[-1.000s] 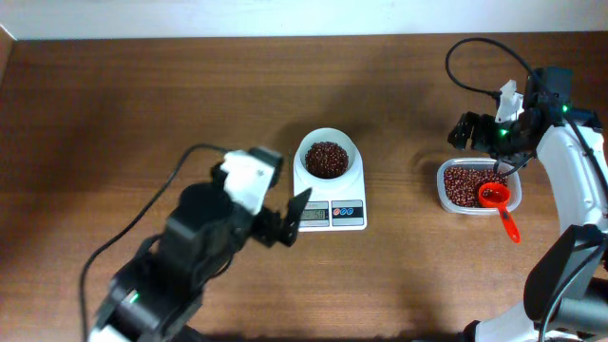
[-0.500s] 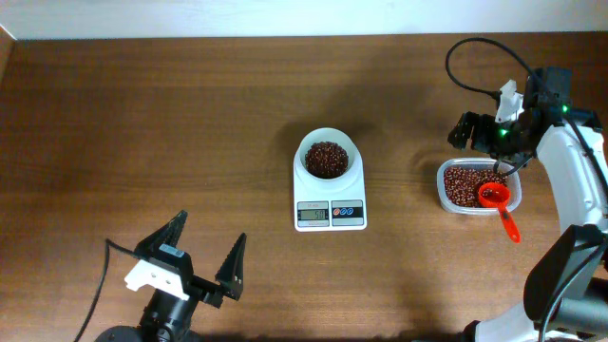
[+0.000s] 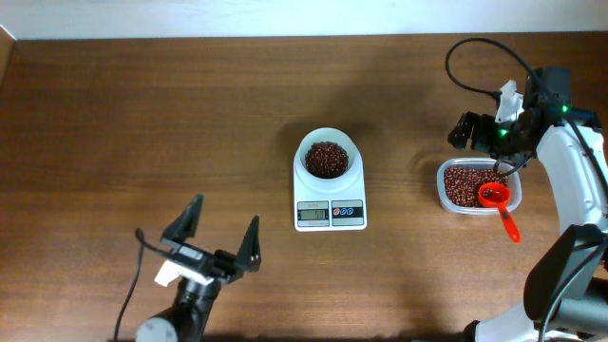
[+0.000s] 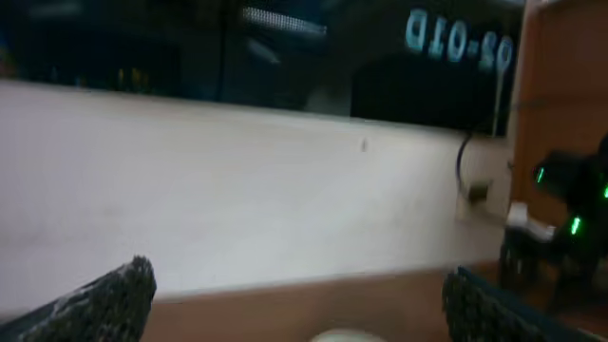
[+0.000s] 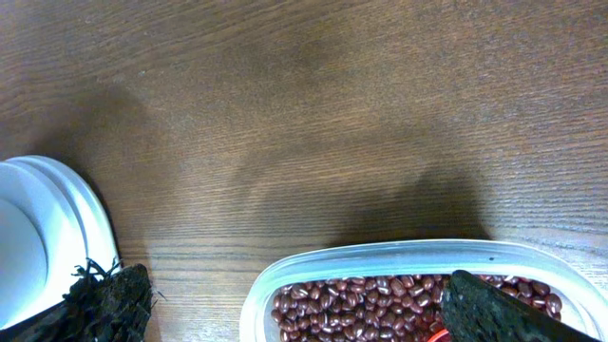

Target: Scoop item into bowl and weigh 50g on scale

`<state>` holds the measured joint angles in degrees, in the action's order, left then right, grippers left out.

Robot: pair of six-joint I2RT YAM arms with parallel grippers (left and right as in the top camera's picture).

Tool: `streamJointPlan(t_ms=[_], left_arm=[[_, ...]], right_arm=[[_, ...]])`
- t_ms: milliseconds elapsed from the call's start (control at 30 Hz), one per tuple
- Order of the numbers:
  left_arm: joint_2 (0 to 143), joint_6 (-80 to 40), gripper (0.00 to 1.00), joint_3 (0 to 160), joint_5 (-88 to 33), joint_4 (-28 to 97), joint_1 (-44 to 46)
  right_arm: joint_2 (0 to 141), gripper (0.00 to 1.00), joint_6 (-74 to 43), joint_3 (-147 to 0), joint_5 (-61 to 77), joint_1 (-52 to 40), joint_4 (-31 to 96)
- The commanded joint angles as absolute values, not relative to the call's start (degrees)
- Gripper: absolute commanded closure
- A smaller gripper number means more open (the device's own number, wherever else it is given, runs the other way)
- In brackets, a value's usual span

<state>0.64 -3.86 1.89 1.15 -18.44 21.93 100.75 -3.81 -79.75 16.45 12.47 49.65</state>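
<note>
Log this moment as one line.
beans in bowl on scale | red scoop resting in container | left gripper open, empty | right gripper open, near container

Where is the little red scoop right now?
In the overhead view, the red scoop is to the right of the scale, its cup resting in the clear container of beans and its handle poking out over the near rim.
</note>
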Motion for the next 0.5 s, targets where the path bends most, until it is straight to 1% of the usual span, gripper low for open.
streamJointPlan(t_ms=[0, 33, 167, 200, 267, 467], left_arm=[[0.3, -2.9, 0.01, 0.5, 2.9, -14.7, 20.9], [0.3, -2.9, 0.01, 0.5, 2.8, -12.6, 20.0], [0.3, -2.9, 0.01, 0.5, 2.9, 2.7, 14.6], [0.3, -1.4, 0.01, 0.5, 2.8, 4.6, 13.6], [0.3, 1.0, 0.01, 0.5, 2.8, 4.6, 12.4], [0.3, 1.0, 0.01, 0.5, 2.8, 4.6, 12.5]], right_arm=[[100.7, 0.01, -3.2, -79.6, 16.0, 12.0, 49.6], [100.7, 0.01, -3.2, -79.6, 16.0, 12.0, 49.6], [100.7, 0.01, -3.2, -79.6, 16.0, 12.0, 49.6], [100.7, 0.01, -3.2, -79.6, 16.0, 12.0, 49.6], [100.7, 0.01, -3.2, -79.6, 16.0, 12.0, 49.6], [100.7, 0.01, -3.2, -79.6, 16.0, 12.0, 49.6]])
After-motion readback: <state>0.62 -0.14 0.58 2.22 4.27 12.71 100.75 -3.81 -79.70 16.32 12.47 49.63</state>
